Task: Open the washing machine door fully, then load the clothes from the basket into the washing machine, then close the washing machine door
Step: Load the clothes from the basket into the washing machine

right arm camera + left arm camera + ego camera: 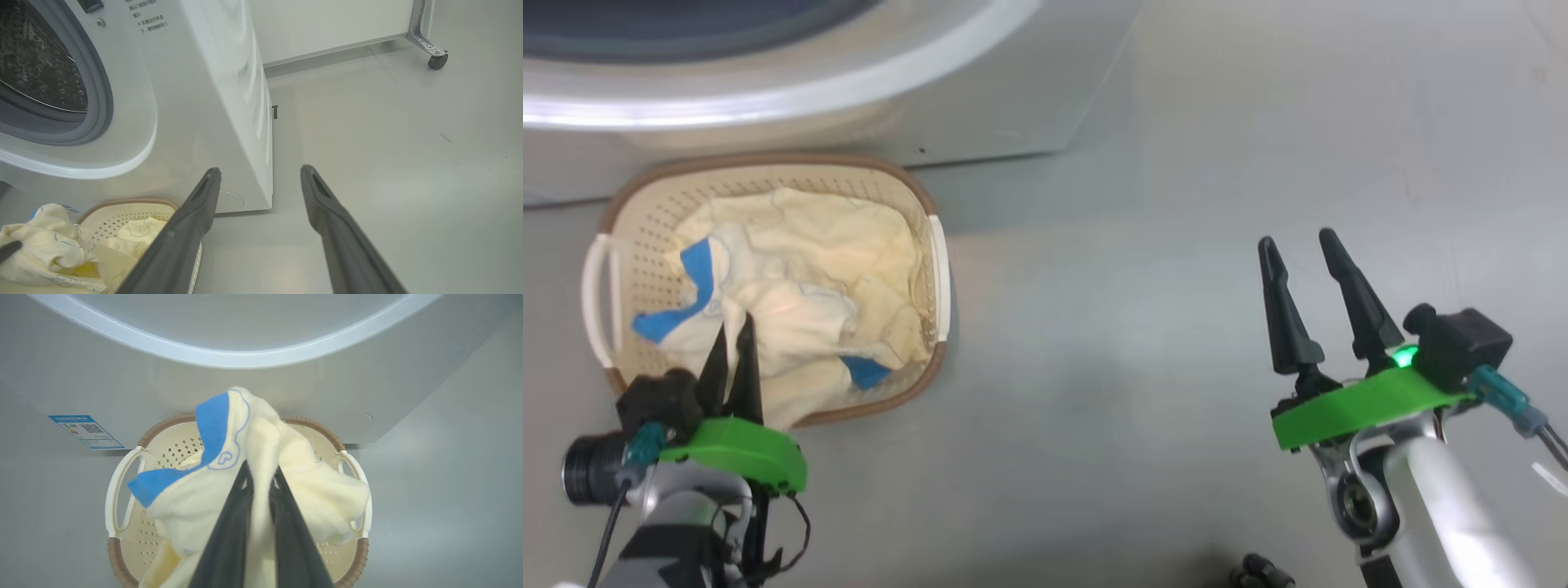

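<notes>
The cream basket stands on the floor against the front of the white washing machine, with the pale yellow and blue clothes heaped in it. My left gripper hangs over the basket's near side. In the left wrist view this gripper is shut on a fold of the clothes, raised above the basket. My right gripper is open over bare floor, well right of the basket. Past its spread tips the grey floor and the machine's white side show. The washing machine door is out of view.
Grey floor stretches to the right of the basket and the machine. A white panel on a castor wheel stands behind the machine's right side. A blue sticker sits low on the machine's front.
</notes>
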Controlling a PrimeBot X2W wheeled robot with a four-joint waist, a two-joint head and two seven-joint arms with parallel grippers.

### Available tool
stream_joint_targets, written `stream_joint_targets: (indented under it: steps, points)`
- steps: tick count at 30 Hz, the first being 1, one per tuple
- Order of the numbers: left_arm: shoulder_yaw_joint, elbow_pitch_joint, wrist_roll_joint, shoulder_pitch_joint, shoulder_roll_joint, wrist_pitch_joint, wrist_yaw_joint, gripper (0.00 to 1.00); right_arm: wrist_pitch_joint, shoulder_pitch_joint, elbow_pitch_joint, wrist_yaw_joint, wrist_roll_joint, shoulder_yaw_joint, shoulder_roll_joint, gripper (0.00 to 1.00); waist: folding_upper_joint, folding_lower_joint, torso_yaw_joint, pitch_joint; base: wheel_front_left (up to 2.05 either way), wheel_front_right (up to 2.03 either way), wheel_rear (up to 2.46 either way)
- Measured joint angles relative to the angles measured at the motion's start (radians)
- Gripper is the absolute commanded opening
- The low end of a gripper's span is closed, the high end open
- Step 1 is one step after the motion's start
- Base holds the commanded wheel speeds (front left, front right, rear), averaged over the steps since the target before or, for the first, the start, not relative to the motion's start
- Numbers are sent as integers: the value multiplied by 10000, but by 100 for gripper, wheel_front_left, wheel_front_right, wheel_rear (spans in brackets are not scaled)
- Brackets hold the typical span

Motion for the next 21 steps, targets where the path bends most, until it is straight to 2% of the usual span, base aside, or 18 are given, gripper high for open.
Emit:
stream_joint_targets:
  steps: [7,18,21]
  points:
    - [907,-1344,355,1255,-610,-2,-138,0,0,640,81,0,-420,-222,0,100,0,0,307,-1269,0,0,0]
    - [2431,-2510,1289,3610,-1858,-2,-1239,0,0,1825,230,0,-1114,-589,2,100,0,-1,775,-3352,0,0,0]
    - [2895,-2807,1536,4166,-2127,-2,-1415,0,0,2082,247,0,-1220,-639,2,100,0,0,874,-3911,0,0,0]
